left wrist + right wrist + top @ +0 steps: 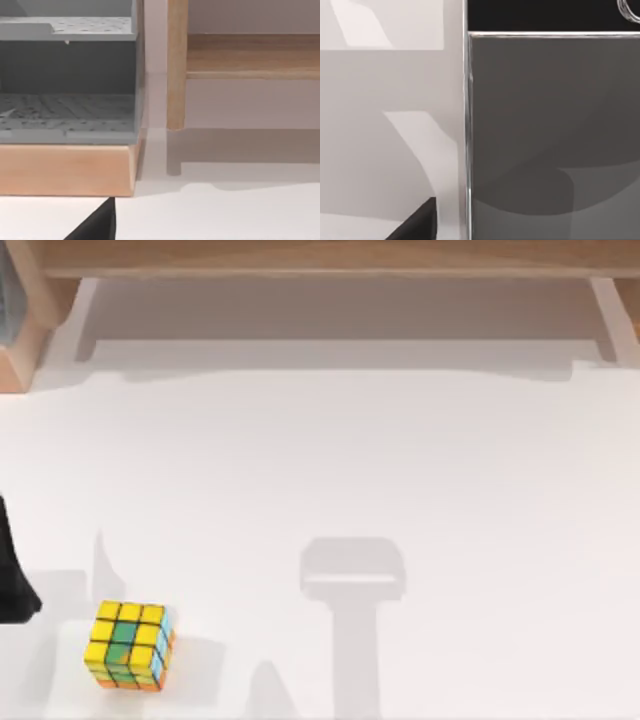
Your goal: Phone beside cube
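The cube (pixel 130 644), yellow-topped with green squares and orange and light blue sides, sits on the white table (pixel 420 460) near the front left. The phone (pixel 550 130) is very close in the right wrist view: a grey glossy screen, a black bezel and part of a round home button (pixel 631 10). White table surface lies beside it. A dark part of my right gripper (pixel 417 222) shows at that view's edge. My left arm (pixel 14 585) stays at the table's far left edge, left of the cube, and a dark tip of the left gripper (pixel 97 225) shows in its wrist view.
A wooden shelf (pixel 330 258) runs along the back of the table. At the back left a grey perforated rack (pixel 65 115) stands on a wooden base, with a wooden post (pixel 176 65) beside it. A rectangular shadow (pixel 352 572) with a stem lies right of the cube.
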You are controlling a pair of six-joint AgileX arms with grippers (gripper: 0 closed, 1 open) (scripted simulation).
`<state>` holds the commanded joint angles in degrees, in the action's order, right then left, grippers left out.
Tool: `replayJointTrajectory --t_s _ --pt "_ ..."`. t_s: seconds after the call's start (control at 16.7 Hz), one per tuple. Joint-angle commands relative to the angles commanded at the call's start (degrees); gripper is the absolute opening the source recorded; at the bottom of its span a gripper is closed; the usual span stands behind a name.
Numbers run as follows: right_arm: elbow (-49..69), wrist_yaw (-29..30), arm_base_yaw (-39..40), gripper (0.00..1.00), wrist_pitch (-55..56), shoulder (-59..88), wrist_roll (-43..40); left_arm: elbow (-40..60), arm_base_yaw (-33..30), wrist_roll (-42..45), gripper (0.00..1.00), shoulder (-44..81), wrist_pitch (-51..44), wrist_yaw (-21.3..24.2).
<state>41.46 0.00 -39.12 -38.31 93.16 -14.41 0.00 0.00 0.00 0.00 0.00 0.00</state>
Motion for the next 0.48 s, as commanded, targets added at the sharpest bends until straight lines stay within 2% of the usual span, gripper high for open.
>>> replayJointTrajectory --t_s 0.12,0.48 --pt "0.0 0.0 0.0 1.0 0.0 0.0 0.0 0.0 0.0 0.0 1.0 0.0 0.0 0.0" --pt "0.0 0.0 0.0 0.55 0.0 0.0 0.0 0.0 0.0 0.0 1.0 0.0 0.0 0.0"
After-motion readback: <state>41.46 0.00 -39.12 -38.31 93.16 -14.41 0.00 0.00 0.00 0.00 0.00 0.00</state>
